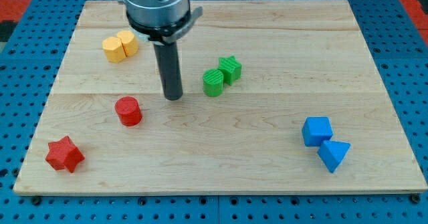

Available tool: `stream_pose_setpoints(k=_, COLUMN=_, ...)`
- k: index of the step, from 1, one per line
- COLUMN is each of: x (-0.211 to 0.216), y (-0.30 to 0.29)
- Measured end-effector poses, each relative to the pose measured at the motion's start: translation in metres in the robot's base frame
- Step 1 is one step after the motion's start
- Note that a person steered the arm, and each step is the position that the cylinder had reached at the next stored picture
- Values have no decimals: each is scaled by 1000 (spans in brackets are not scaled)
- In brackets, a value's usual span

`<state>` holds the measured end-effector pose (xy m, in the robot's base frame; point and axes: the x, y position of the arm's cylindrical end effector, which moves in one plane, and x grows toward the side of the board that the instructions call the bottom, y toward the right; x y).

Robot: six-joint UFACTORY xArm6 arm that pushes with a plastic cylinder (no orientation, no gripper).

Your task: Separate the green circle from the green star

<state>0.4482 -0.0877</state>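
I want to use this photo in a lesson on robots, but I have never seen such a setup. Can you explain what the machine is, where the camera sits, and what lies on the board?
The grey cylinder at the view's top is the end of a robot arm. It has no hand, only a dark rod, and it holds nothing. My tip slides on the wooden board and pushes blocks.

There is one picture, looking down at the board from one side; where the camera is mounted is not on record.

The green circle and green star touch, to the tip's right. A red cylinder lies lower left of the tip, a red star at bottom left, two yellow blocks at top left, and a blue cube and blue triangle at the right.
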Motion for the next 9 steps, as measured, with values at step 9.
stream_pose_setpoints(k=9, x=-24, y=19)
